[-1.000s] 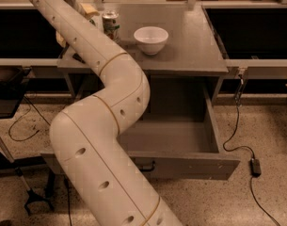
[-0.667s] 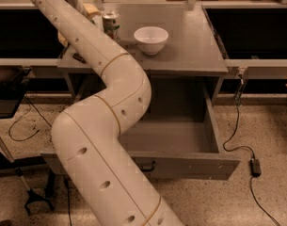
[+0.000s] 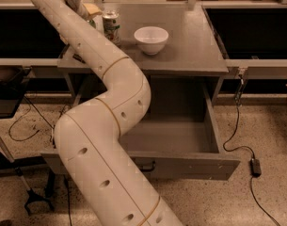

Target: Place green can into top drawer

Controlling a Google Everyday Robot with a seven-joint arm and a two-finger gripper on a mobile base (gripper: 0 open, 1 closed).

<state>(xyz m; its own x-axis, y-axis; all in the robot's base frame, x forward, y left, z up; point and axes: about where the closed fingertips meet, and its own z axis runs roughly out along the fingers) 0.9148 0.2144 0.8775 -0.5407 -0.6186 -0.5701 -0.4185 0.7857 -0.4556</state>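
The hand (image 3: 81, 4) is seen at the desk's (image 3: 195, 46) back left, by the half-hidden green can (image 3: 91, 22); it is open, and the top drawer (image 3: 190, 166) is pulled open

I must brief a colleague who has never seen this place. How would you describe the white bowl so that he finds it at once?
Find the grey table above the open drawer. On its top, right of the labelled can and of the gripper at the far left corner, stands the white bowl. It alone is wide, open-topped and plain white.
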